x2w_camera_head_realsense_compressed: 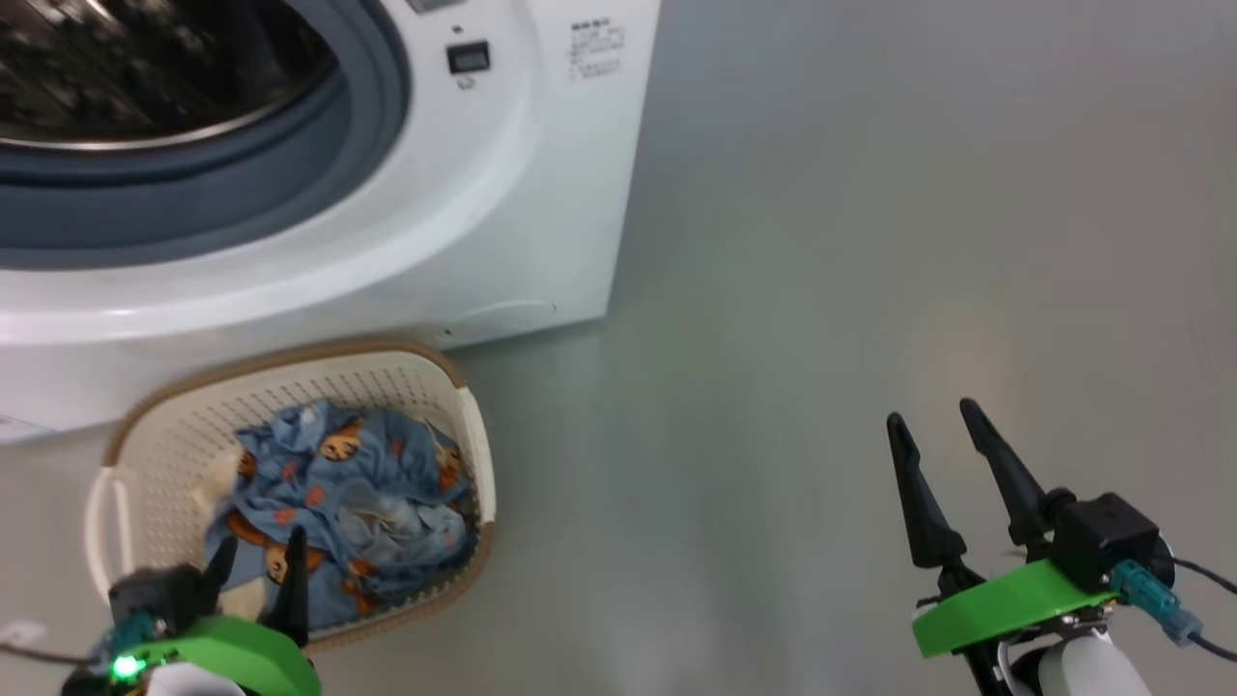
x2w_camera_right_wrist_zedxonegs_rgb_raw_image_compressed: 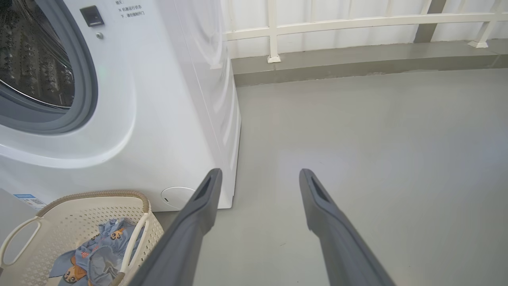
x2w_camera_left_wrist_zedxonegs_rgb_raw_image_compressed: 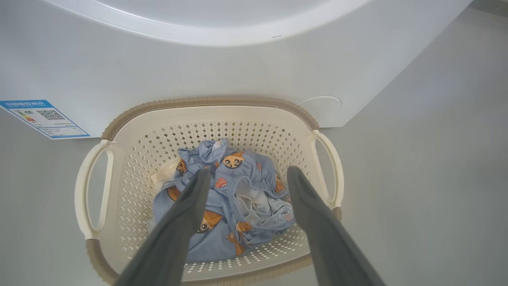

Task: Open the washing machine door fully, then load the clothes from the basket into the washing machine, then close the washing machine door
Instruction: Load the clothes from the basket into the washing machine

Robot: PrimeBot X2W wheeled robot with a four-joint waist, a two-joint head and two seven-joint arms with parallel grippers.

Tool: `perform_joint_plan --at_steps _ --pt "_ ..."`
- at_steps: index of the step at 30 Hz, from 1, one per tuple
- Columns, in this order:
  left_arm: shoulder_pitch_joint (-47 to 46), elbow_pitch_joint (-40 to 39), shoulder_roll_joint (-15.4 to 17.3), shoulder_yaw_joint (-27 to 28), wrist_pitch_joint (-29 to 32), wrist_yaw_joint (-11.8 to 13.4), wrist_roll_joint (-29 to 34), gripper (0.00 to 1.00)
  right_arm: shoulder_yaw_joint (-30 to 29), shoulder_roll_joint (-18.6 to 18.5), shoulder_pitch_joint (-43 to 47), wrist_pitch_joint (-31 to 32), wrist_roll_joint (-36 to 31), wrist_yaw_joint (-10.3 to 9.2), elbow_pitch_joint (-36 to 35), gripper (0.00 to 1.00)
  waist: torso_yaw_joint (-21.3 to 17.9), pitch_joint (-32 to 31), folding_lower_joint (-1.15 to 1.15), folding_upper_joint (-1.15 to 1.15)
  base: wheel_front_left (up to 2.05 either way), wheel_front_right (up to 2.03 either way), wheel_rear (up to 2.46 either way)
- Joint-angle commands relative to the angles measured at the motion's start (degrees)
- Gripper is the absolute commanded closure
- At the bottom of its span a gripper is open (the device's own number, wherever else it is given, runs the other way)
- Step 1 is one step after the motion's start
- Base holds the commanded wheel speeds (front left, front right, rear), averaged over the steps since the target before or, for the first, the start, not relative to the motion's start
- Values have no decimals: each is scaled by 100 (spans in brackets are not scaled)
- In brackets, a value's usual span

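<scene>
Laundry spot is indicated: front-load washer [x2w_camera_head_realsense_compressed: 541,193] set directly on a bare grey floor [x2w_camera_head_realsense_compressed: 870,290], basket [x2w_camera_head_realsense_compressed: 193,435] of clothes [x2w_camera_head_realsense_compressed: 348,503] placed against it. A blue label [x2w_camera_left_wrist_zedxonegs_rgb_raw_image_compressed: 43,118] is stuck on the washer front. White railing [x2w_camera_right_wrist_zedxonegs_rgb_raw_image_compressed: 357,23] above a raised kerb [x2w_camera_right_wrist_zedxonegs_rgb_raw_image_compressed: 357,59] is seen behind. Possibly a balcony or utility area; background is washed out.

Floor [x2w_camera_head_realsense_compressed: 870,290] ahead of me: plain grey, smooth, w/ a slight sheen. Faint pale patch of light approx mid-floor. Light is soft and even, no hard shadows. Right wrist view now, further back: low grey kerb [x2w_camera_right_wrist_zedxonegs_rgb_raw_image_compressed: 357,59] runs along the far edge. Cream railing [x2w_camera_right_wrist_zedxonegs_rgb_raw_image_compressed: 357,22] stands on it, the nearest post on a small square foot [x2w_camera_right_wrist_zedxonegs_rgb_raw_image_compressed: 274,58]. White panels [x2w_camera_right_wrist_zedxonegs_rgb_raw_image_compressed: 317,10] sit behind the rails. One dark grey post [x2w_camera_right_wrist_zedxonegs_rgb_raw_image_compressed: 428,16] top right, slanting in this view.
</scene>
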Motion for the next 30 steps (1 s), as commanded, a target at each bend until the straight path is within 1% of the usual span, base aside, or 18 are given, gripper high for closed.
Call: perform_joint_plan --at_steps 1,5,10,15,24,30 --pt "-260 138 203 190 -39 -40 -50 0 166 11 -148 -69 -17 9 -170 0 -296 493 -1 0 0 0 0" --pt "-806 863 345 204 -38 -159 -155 0 166 21 -258 -69 -41 9 -268 0 -373 838 -1 0 0 0 0" --pt "-1469 1622 504 187 0 -211 -215 0 127 29 -348 -69 -62 9 -427 0 -435 1267 -1 0 0 0 0" --pt "-2073 2212 675 165 79 -251 -265 0 48 33 -373 -69 -83 9 -601 0 -461 1662 -1 0 0 0 0" --pt "-2919 3048 1035 18 92 -359 -297 0 35 37 -340 -69 -32 9 -899 0 -544 2229 -1 0 0 0 0" --pt "-3375 3303 1128 -77 188 -417 -427 0 23 37 -316 -69 -47 9 -1068 0 -567 2597 -1 0 0 0 0"
